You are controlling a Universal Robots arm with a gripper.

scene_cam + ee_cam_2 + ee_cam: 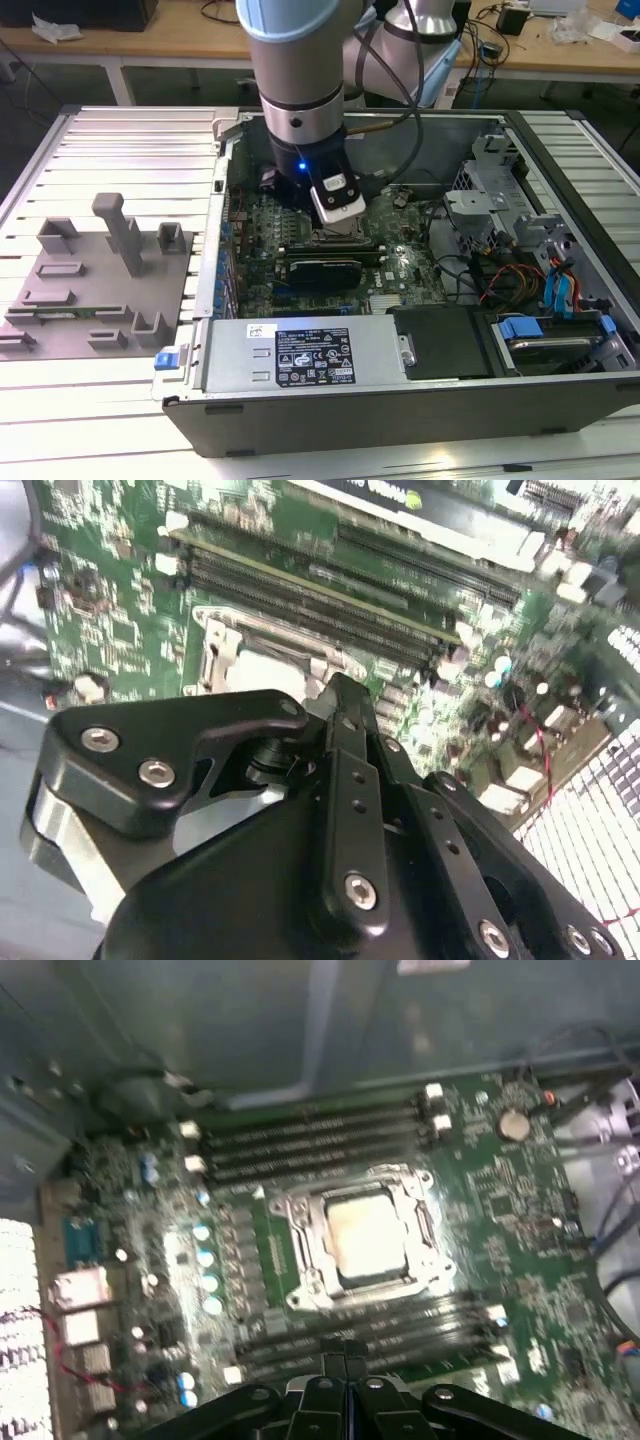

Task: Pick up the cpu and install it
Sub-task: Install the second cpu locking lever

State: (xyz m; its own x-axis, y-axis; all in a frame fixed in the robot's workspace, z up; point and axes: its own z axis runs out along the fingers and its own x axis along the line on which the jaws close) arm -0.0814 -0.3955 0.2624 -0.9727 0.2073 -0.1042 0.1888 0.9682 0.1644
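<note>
In the first wrist view the cpu (365,1235), a pale silver square, lies flat inside the metal socket frame (300,1250) on the green motherboard (520,1220). My gripper (345,1355) hangs above the board beside the socket, fingers pressed together with nothing between them. In the second wrist view the black fingers (345,740) cover most of the socket (225,655). In the exterior view my gripper (335,225) is low inside the open computer case, right over the socket (345,240).
Memory slots (310,1140) run along both sides of the socket. A graphics card (320,270) and power supply (300,355) sit nearer the case front, with drive cages and cables (520,270) on the exterior view's right. A grey tray (100,280) lies outside at the left.
</note>
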